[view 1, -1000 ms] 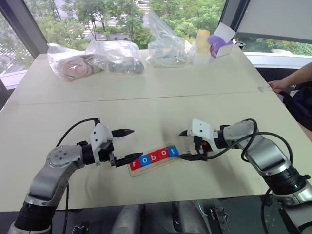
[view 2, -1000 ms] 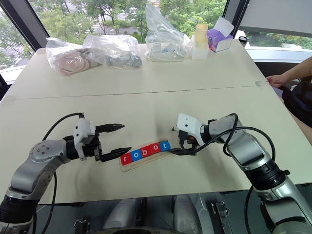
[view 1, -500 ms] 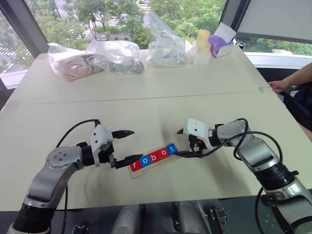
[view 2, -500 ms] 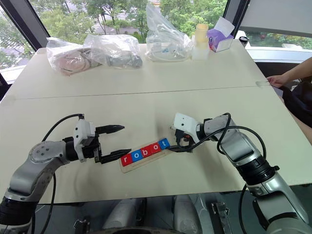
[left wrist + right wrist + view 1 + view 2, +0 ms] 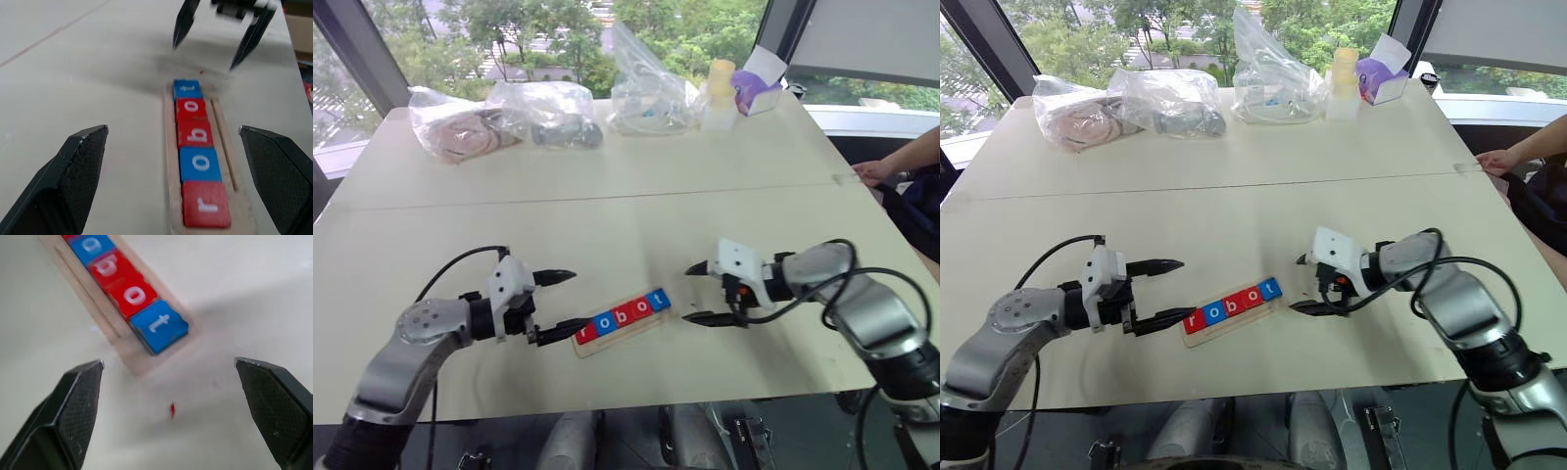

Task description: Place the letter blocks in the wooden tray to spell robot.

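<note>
Right gripper [image 5: 701,292] drawn back from the tray's t end, fingers spread and empty, left gripper [image 5: 555,305] likewise spread wide near the r end, letter blocks [image 5: 620,316] spelling robot in the wooden tray [image 5: 628,331] (lying slantwise on the table [image 5: 607,206]).

Contents of the clear bags [image 5: 509,117] at the table's far edge, indistinct.

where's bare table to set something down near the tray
Bare: the wide strip between the wooden tray and the bags at the far edge, and the near edge right of the right gripper. Crowded: the tray's two ends, flanked by the left gripper and the right one.
</note>
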`<state>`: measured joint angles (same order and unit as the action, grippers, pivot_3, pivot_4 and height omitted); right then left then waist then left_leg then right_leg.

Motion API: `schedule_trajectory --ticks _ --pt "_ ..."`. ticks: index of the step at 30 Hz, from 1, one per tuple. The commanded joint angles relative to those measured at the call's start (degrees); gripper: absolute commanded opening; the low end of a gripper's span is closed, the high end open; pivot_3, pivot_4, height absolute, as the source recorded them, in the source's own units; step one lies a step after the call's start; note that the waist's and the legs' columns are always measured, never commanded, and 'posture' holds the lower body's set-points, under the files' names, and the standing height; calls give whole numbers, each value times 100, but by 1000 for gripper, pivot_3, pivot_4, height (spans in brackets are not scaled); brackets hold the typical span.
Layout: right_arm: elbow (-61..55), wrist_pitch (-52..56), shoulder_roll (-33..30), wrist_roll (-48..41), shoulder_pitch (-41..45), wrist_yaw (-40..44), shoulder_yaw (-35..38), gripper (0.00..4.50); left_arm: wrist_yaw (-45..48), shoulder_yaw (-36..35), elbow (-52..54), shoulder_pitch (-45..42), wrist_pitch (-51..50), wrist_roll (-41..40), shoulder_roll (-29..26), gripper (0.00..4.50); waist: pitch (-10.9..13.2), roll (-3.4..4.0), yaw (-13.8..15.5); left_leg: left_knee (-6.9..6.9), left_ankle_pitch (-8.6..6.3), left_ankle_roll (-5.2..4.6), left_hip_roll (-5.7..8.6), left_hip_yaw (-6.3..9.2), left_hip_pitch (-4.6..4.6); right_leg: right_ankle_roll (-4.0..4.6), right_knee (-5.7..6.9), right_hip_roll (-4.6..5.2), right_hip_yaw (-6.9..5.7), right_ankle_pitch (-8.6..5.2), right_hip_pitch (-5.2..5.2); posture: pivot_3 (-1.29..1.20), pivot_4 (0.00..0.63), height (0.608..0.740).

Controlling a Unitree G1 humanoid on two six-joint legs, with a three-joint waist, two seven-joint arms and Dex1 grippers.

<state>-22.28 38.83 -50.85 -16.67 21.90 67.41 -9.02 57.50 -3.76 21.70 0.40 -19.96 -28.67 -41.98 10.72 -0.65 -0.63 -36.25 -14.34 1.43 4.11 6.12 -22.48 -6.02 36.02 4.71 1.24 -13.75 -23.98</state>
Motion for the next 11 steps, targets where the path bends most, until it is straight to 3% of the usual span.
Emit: schedule_trajectory --ticks 1,11 --pt "-452 43 -243 -409 -189 192 400 4431 85 -237 334 158 -98 -98 -250 4500 0 0 3 0 0 0 -1 1 0 1 0 0 0 -1 1 0 150 740" --pt "-731 118 -607 -867 -409 169 769 4431 153 -621 546 417 -301 -368 -511 4500 0 -1 8 -1 0 0 0 -2 0 18 -2 4 0 -10 3 0 150 740"
